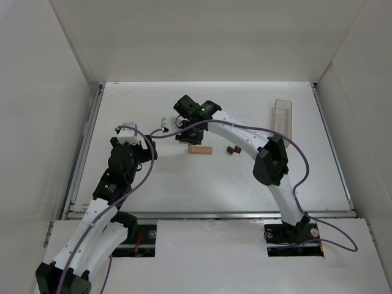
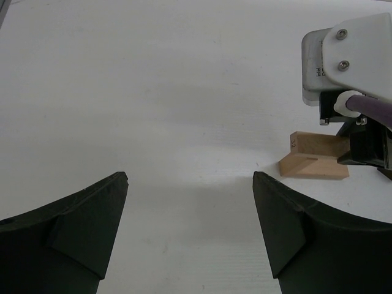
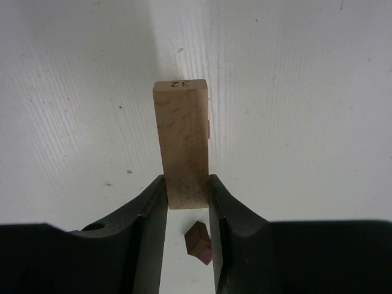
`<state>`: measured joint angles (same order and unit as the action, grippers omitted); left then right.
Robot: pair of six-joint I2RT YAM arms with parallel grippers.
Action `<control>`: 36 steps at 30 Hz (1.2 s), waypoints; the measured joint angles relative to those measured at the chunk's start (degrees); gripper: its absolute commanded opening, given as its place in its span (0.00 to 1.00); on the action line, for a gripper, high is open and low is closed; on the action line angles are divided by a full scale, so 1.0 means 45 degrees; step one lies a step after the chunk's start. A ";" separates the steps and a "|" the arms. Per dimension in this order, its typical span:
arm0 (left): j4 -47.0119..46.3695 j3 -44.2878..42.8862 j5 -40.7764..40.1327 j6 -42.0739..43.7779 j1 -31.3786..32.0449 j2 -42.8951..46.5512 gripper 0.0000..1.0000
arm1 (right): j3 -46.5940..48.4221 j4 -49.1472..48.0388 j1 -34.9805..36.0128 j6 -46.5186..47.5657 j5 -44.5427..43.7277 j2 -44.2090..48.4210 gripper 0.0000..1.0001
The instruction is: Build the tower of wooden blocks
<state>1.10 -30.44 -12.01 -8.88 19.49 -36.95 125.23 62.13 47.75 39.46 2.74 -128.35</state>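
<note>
Right gripper (image 3: 187,187) clamped on a tan block (image 3: 180,131). Left gripper (image 2: 190,184) wide apart, holding nothing, above white table (image 1: 208,184). White walls (image 1: 202,37) around.

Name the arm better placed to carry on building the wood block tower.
Right. The right hand is shut on the light tan rectangular wooden bar, close to the second tan wooden bar lying on the table. The left hand is open, empty and off to one side.
</note>
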 measured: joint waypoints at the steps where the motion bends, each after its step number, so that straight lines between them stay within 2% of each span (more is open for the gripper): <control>1: 0.0000 0.0000 0.0005 0.0005 0.0000 -0.0005 0.81 | 0.0000 0.0000 0.0000 -0.0005 -0.0005 0.0000 0.00; 36: 0.0000 0.0185 0.0141 0.0058 0.0000 -0.0015 0.81 | -0.0126 0.0005 -0.0005 0.0092 -0.0330 -0.0175 0.02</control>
<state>1.10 -29.61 -11.38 -8.62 19.49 -37.01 124.66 62.15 47.72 39.88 1.26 -129.14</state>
